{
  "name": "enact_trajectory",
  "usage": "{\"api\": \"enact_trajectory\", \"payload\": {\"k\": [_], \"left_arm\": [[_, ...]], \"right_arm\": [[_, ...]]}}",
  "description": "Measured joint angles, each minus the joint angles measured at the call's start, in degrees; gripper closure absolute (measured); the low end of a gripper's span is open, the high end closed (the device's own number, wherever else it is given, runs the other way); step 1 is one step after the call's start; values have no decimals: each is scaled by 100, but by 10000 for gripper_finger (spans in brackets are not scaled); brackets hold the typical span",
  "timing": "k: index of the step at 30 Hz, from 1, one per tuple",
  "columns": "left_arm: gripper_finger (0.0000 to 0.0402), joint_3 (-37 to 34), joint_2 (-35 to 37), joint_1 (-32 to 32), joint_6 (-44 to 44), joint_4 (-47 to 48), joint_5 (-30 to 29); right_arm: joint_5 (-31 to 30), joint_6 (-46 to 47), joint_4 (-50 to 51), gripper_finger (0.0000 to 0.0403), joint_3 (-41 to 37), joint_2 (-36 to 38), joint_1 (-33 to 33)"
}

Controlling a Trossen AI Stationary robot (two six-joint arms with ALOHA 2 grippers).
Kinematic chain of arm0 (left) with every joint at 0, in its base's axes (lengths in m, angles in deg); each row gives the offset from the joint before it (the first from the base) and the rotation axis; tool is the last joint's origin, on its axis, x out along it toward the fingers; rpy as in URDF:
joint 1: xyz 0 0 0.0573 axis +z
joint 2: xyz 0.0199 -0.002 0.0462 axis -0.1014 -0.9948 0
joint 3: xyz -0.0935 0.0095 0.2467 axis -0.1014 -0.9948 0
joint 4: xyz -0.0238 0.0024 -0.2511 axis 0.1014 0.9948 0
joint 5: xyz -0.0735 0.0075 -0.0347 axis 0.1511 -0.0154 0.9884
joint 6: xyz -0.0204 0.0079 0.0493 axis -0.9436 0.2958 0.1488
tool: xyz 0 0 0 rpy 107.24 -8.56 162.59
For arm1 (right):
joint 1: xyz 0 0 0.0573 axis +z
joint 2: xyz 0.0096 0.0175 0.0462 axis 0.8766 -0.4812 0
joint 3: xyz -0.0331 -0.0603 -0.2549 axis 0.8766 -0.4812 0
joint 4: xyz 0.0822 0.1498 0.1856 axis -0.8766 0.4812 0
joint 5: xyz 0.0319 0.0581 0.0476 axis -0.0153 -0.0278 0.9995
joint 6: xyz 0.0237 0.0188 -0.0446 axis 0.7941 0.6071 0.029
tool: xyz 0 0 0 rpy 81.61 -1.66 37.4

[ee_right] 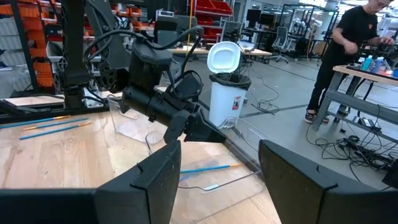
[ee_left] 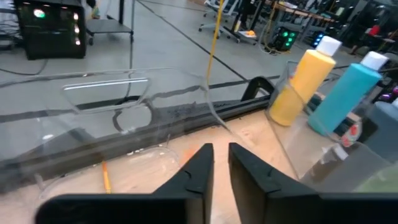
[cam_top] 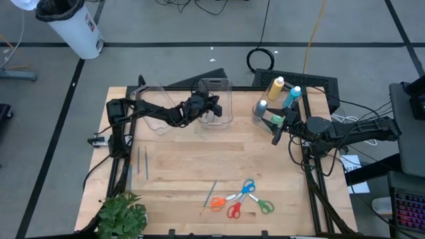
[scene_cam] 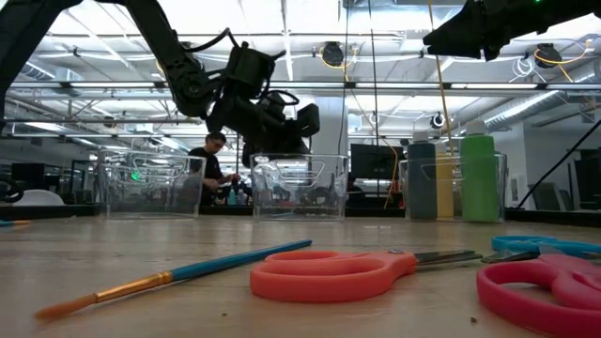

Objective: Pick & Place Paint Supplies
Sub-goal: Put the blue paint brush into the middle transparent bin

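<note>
High view | progress: early-to-mid | bottles [cam_top: 277, 99] grouped in right bin | brush [ee_left: 106, 176] lies in middle bin | left claw [cam_top: 211, 106] over it, fingers narrowly parted, empty | right claw [cam_top: 277, 136] wide, empty | scissors [cam_top: 240, 198], brushes remain on bench [cam_top: 186, 166]

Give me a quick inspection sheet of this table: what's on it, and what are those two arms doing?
Surface: wooden table.
Job's things: paint bottles in right bin; scissors near front; brushes left.
Clutter: plant at front-left corner.
Grippers: left gripper over middle bin, jaws barely apart, nothing held; right gripper open, above the right bin.
Cables: coil on floor behind table.
Surroundings: bin with liner; a person at a bench.
</note>
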Motion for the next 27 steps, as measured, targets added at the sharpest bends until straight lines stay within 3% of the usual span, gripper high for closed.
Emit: {"api": "enact_trajectory", "payload": {"k": [7,12,20,23,27], "left_arm": [[283,0,18,0,171,122,-254],[254,-1,642,-63,1107,627,143],[250,2,2686,-820,1599,3692,213],[250,4,3445,-1301,1249,5348,298],[250,4,4150,-1984,195,7519,1079]], "right_arm": [[0,-42,2,193,0,0,1],[0,-44,4,193,0,2,2],[0,-57,116,193,0,4,0],[-2,-57,112,193,0,4,1],[-2,-48,92,193,0,4,1]]}}
